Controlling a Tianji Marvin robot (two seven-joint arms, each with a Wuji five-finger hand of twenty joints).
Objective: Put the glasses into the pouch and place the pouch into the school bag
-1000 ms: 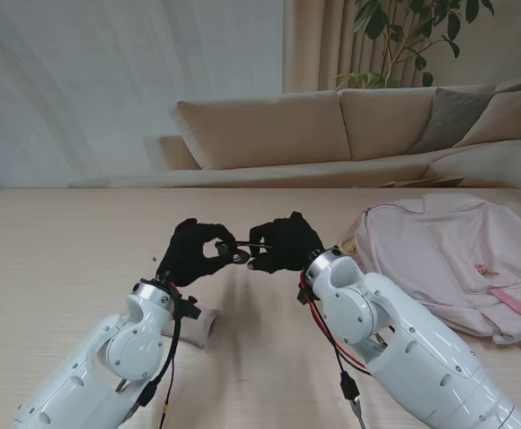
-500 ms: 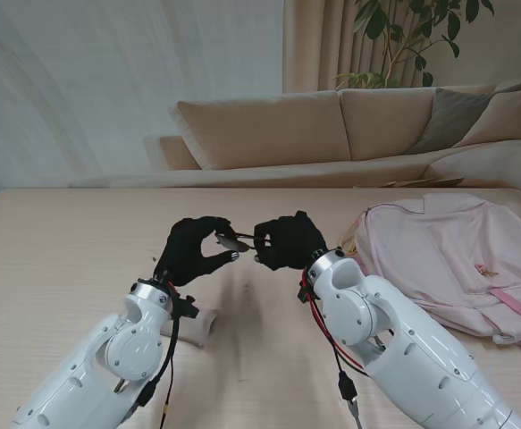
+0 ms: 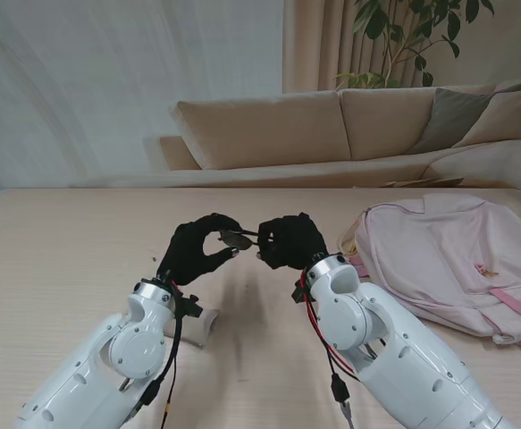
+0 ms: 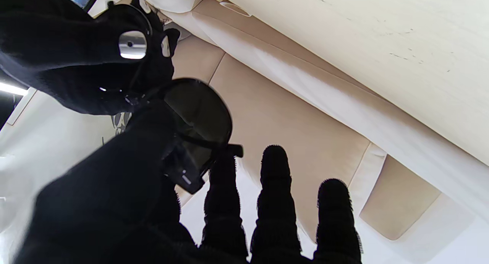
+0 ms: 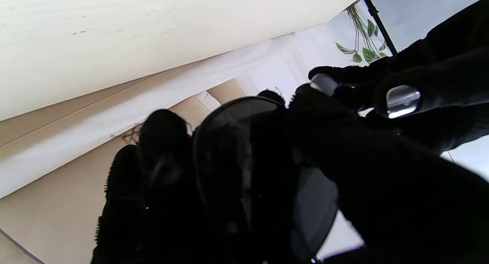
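Here, the left robot hand [image 3: 197, 250] and the right robot hand [image 3: 289, 239], both in black gloves, meet above the middle of the desk [image 3: 63, 259] with the glasses [image 3: 235, 239] held between them. The left robot hand pinches one end of the dark frame between thumb and forefinger, its other fingers [image 4: 272, 187] spread apart in the left wrist view. The right robot hand is closed on the opposite end, a dark lens [image 5: 237, 141] lying against its fingers in the right wrist view.

Compared with a second ago, the glasses sit slightly higher and farther from me, and they have tilted so that a pale lens face now shows in the stand's view. The left thumb and forefinger have opened into a wider loop than before, while the right robot hand has kept its grasp and shifted only a little.

The white pouch [image 3: 199, 323] lies flat on the desk nearer to me, partly hidden behind the left forearm, where it lay earlier. The pink school bag [image 3: 448, 259] rests on the right side of the desk, unmoved, apart from both robot hands.

The desk is pale wood grain. Beyond it stands a beige sofa [image 3: 269, 130] with a grey cushion [image 3: 457, 116], a leafy plant [image 3: 403, 36] before a curtain, and a light wall.
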